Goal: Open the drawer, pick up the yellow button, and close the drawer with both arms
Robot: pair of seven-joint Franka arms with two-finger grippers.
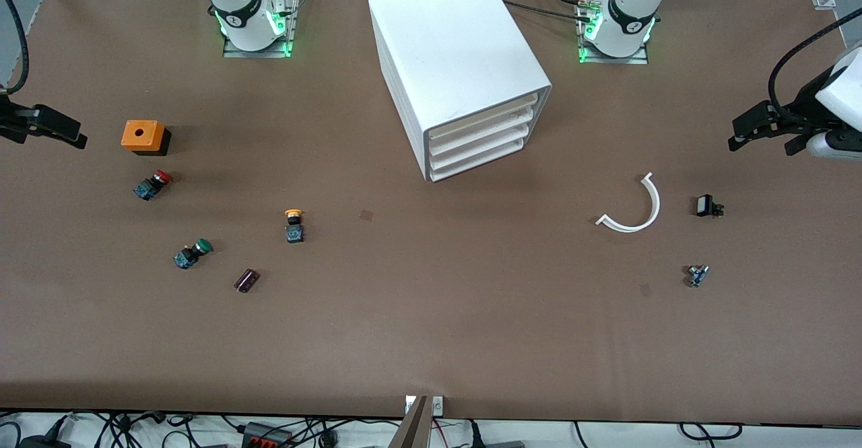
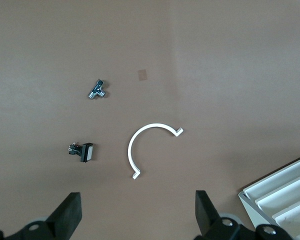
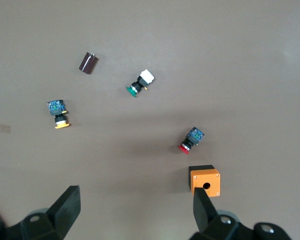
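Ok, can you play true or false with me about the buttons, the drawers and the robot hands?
1. The yellow-capped button lies on the table, outside the cabinet. True.
2. The top drawer is pulled out. False: all four drawers are shut.
3. The left gripper is open over the white curved piece. True.
4. The right gripper holds the red-capped button. False: it is open and holds nothing; that button lies on the table.
5. The orange box sits on the cabinet. False: it sits on the table, beside the red-capped button.
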